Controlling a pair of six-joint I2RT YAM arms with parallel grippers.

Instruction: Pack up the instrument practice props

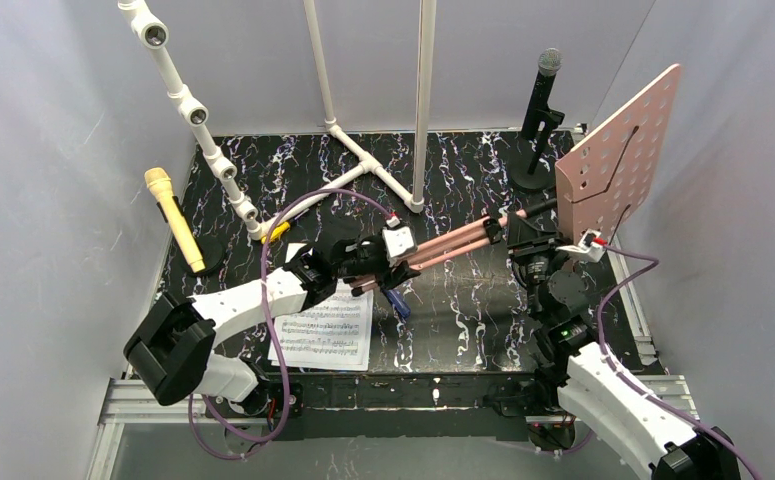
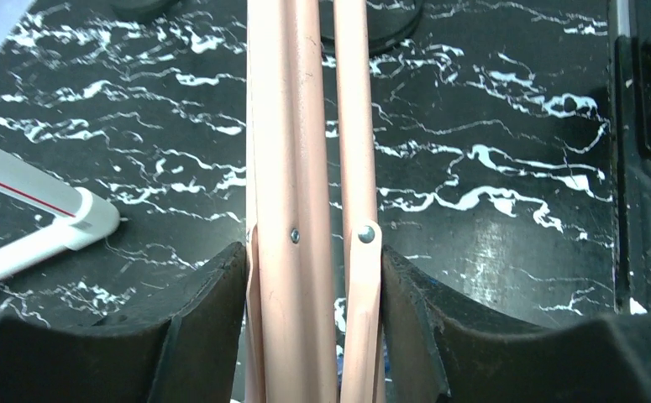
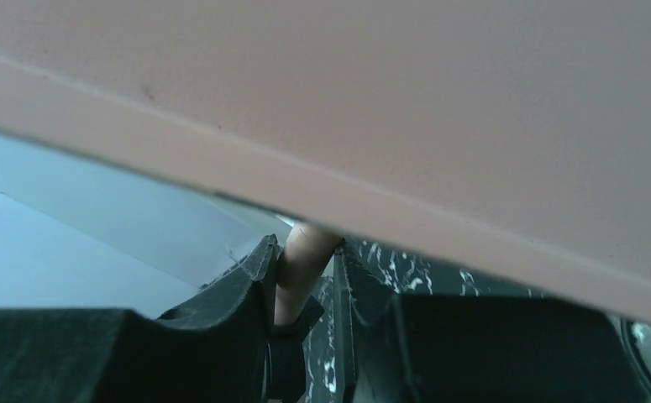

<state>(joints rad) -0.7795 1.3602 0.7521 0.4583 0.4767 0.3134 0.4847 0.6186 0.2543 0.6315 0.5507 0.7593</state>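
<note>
Clamps left claw (image 2: pixel 313 285) on copper tripod legs (image 2: pixel 292 126), right claw (image 3: pixel 305 290) on stem (image 3: pixel 303 256). Points pink perforated music board (image 1: pixel 623 150) rightward, long axis left-to-right.

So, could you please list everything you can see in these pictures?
table: one, black marbled, underneath
pipe frame: one, white, back
sheet music: count unclear, white, front left
yellow microphone: one, yellow, left edge
black microphone: one, grey-headed, back right, upright
board: one, pink, perforated, right side
stand tubes: one folded bundle, copper, centre
cables: two, purple, one along each arm
left gripper: one, black, shut on stand tubes
right gripper: one, black, shut on stand tubes under board
</note>
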